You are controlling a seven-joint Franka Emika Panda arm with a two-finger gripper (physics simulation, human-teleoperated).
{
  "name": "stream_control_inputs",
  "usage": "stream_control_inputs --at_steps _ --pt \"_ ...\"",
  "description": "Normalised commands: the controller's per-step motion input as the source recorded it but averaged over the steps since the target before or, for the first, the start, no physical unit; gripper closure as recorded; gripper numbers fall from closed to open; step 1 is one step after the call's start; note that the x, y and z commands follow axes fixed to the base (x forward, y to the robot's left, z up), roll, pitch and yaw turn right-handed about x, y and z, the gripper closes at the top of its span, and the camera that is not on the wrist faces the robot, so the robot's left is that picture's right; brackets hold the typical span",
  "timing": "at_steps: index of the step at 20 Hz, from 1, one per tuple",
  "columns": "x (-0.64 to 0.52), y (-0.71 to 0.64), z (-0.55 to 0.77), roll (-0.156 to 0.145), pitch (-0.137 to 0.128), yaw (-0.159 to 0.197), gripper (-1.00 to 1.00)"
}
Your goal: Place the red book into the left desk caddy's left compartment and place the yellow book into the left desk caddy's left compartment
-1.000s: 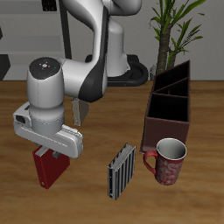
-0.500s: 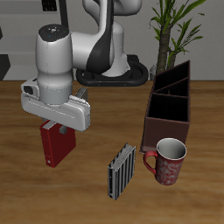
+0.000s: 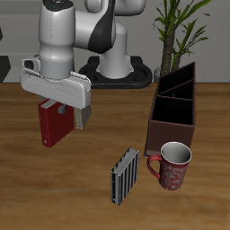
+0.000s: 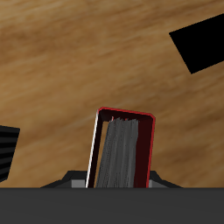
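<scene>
Red book [image 3: 52, 123] clamped in pincer [image 3: 60, 110], above table [image 3: 90, 171].

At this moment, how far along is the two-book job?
Nothing is stowed yet: the left desk caddy shows no book inside. In hand: the end effector grips the red book, lifted clear of the table. Left: carry it to the caddy's left compartment, then fetch the yellow book, which neither view clearly shows. The striped book and mug are bystanders.

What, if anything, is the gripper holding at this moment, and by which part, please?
The gripper holds the red book by its upper end, clear of the table.
</scene>
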Motion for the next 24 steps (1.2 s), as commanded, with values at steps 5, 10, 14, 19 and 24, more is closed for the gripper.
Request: stream_control_inputs --at_steps 5,10,14,19,24 --pt "-0.38 0.16 0.22 -0.019 -0.035 0.031 1.00" --pt "-0.42 0.28 0.15 0.027 -0.045 0.072 1.00" --pt "-0.45 0.31 0.10 0.023 -0.025 0.057 1.00" --pt "-0.57 0.31 0.11 0.006 -0.059 0.042 1.00" --pt "-0.30 0.11 -0.03 -0.009 -0.034 -0.025 1.00"
